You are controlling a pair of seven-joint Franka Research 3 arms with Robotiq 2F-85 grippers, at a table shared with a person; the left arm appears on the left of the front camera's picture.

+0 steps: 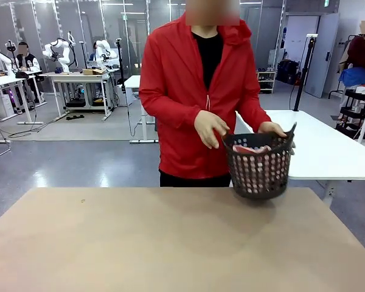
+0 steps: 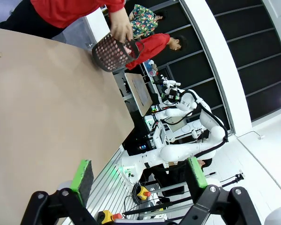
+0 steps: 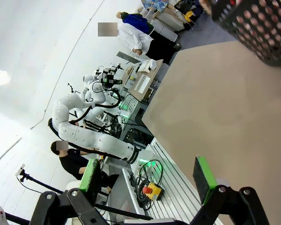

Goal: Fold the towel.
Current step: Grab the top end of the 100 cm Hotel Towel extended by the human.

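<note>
The pink towel [image 1: 250, 149] lies bunched inside a black perforated basket [image 1: 258, 173]. A person in a red jacket holds the basket just above the table's far right edge. One hand [image 1: 272, 129] grips its rim and the other hand [image 1: 210, 129] hovers beside it. In the left wrist view the basket [image 2: 111, 52] is far off, with a bit of towel [image 2: 129, 47] showing at its rim. My left gripper [image 2: 139, 176] is open with nothing between its green pads. My right gripper [image 3: 146, 173] is open too, and the basket [image 3: 257, 26] sits at the top right corner.
The brown table [image 1: 140, 243] stretches bare from the near edge to the basket. A white table [image 1: 322, 146] stands behind it at the right. The person stands at the far side, in the middle.
</note>
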